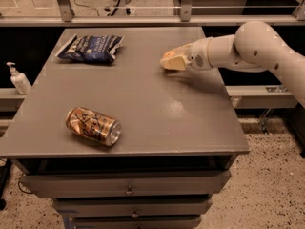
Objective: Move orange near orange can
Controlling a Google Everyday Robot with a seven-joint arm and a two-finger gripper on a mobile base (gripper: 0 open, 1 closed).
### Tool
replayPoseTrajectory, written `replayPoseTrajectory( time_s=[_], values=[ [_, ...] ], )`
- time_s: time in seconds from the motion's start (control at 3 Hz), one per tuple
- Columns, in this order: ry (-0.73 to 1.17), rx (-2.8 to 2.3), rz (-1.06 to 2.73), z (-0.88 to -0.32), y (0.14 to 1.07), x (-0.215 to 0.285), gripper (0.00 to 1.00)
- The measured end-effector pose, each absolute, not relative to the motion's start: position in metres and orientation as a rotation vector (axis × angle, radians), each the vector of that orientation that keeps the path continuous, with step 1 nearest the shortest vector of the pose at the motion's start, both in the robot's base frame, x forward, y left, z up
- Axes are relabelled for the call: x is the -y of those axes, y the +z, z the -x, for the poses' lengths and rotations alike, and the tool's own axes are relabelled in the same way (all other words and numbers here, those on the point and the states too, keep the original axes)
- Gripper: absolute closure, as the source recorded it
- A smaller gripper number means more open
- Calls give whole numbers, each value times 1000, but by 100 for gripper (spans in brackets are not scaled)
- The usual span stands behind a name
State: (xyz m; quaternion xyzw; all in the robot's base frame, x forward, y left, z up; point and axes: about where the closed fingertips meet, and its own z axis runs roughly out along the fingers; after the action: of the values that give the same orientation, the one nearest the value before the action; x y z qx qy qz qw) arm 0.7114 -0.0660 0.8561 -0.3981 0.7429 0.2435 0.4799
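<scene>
**Arm stretched leftward, gripper closing on its load**

We see one white, smooth-shelled robot arm [274,56] entering from the right edge and rising to a rounded elbow joint [255,37]. From there the forearm runs leftward and slightly downward, close to level, into a pale cylindrical wrist [206,58]. At its tip sits the cream-coloured two-finger gripper [171,61], pointing left and held just above the far right part of the grey table [143,104], not touching the top. We find its blunt fingers [176,64] drawing together around a small round orange fruit [168,55], of which only a sliver shows at their upper edge.
</scene>
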Motion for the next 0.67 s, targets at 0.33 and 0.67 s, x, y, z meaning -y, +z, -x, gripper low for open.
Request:
replayPoseTrajectory(
  time_s=[0.33, 0.67],
  values=[
    [610, -1773, 977, -701, 871, 69, 87],
    [655, -1726, 989, -682, 894, 73, 100]
  ],
)
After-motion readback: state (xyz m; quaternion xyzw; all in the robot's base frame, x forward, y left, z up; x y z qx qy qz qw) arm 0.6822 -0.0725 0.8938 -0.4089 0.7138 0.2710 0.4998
